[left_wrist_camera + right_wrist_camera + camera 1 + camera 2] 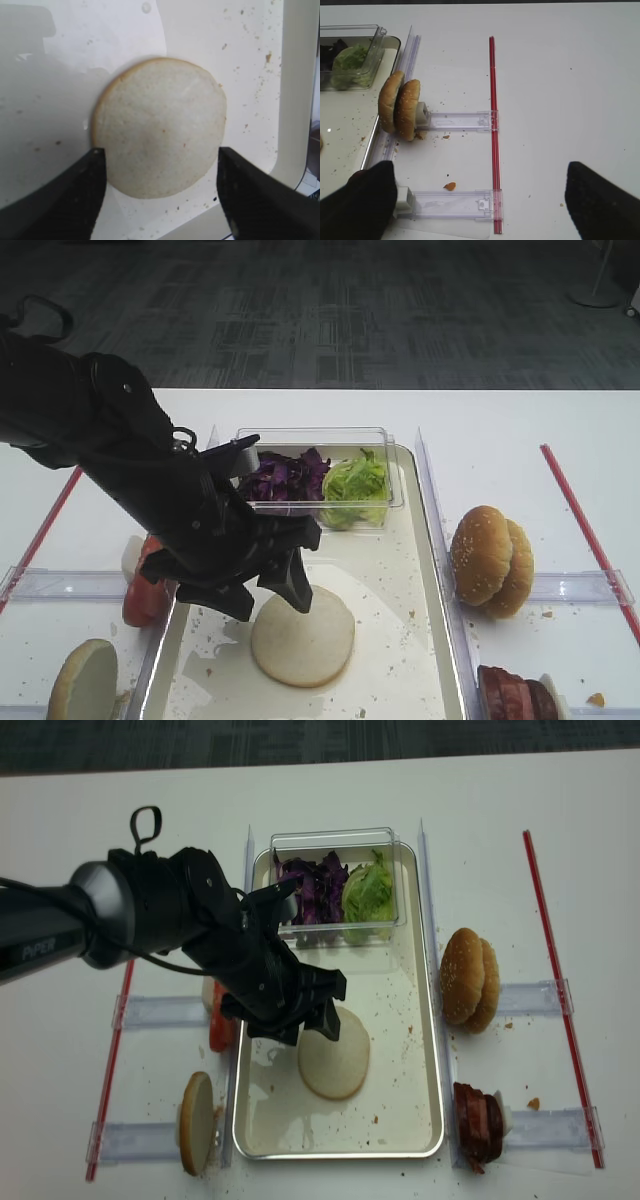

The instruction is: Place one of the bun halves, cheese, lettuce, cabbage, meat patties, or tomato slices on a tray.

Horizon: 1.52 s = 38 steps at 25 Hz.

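A flat bun half [302,635] lies cut face up on the tray [415,640], in its near part. The left gripper [268,592] hangs just above the bun half's left edge, jaws part open, one on either side of it in the wrist view, gripping nothing. At the tray's far end a clear box [318,472] holds purple cabbage [284,478] beside green lettuce [354,486]. Tomato slices [145,590] stand left of the tray; meat patties [512,695] and two sesame buns [491,560] stand right of it on the tabletop [520,430]. The right gripper [480,202] has its jaws wide apart, empty.
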Motion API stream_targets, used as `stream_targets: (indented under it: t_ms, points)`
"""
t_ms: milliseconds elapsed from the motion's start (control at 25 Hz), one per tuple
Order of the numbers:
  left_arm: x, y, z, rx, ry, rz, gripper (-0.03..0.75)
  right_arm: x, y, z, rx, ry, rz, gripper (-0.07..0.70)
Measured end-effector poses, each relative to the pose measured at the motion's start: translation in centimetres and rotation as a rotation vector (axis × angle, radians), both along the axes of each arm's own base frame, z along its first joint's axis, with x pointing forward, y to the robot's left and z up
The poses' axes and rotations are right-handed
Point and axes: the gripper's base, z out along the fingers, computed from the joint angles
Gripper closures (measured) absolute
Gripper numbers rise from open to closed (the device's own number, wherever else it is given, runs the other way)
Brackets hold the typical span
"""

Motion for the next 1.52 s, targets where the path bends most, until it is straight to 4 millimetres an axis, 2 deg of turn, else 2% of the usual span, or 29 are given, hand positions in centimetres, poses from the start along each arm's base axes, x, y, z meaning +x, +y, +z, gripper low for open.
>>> stream_targets:
  t_ms: [240, 360, 760, 880, 1160, 1520]
  points:
    - [0.0, 0.0, 0.0, 0.001, -0.001, 0.002, 0.278, 0.0, 0.0, 0.0, 0.002, 0.0, -0.001, -0.06]
    - [-0.1, 0.1, 1.0, -0.015, -0.029, 0.002, 0.278, 0.0, 0.0, 0.0, 0.002, 0.0, -0.001, -0.06]
    - [-1.3, 0.6, 9.2, -0.144, -0.233, -0.019, 0.278, 0.0, 0.0, 0.0, 0.004, 0.0, -0.002, -0.06]
    - [-1.9, 0.9, 10.8, -0.168, -0.272, -0.025, 0.278, 0.0, 0.0, 0.0, 0.004, 0.0, -0.002, -0.06]
    - [-2.2, 1.3, 11.1, -0.13, -0.291, -0.042, 0.278, 0.0, 0.0, 0.0, 0.004, 0.0, -0.002, -0.06]
    - [-1.8, 4.8, 9.6, 0.299, -0.311, -0.067, 0.278, 0.0, 0.0, 0.0, 0.004, 0.0, -0.002, -0.06]
